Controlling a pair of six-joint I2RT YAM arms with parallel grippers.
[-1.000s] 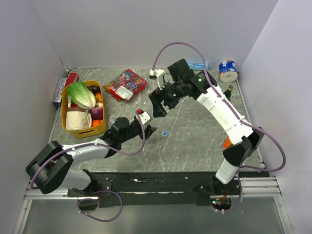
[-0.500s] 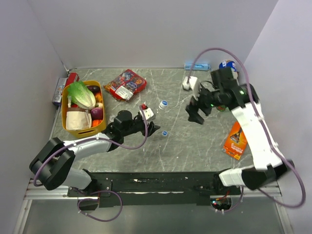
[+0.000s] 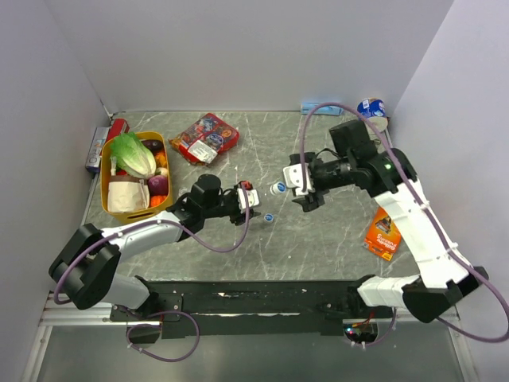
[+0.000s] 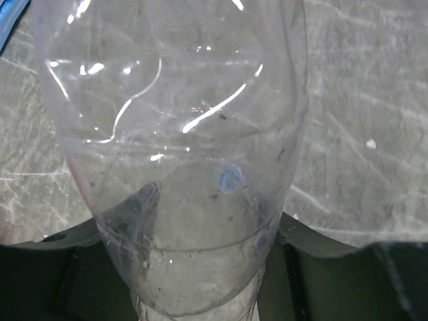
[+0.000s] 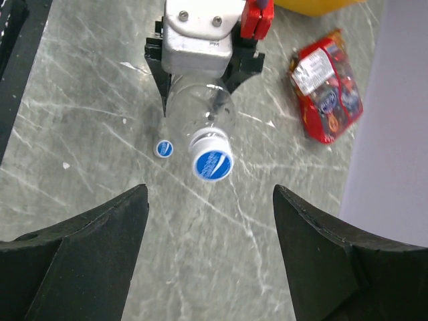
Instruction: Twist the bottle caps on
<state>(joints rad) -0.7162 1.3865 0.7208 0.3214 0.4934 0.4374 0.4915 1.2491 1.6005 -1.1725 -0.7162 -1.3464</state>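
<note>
One cap already sits on the bottle, blue over a white collar. The other cap lies loose on the table, just beside the neck. The right gripper has swung back in from the right and now faces that capped end, fingers spread, grasping nothing. The left gripper clamps the clear bottle mid-table, mouth pointing right. Another twist looks likely.
</note>
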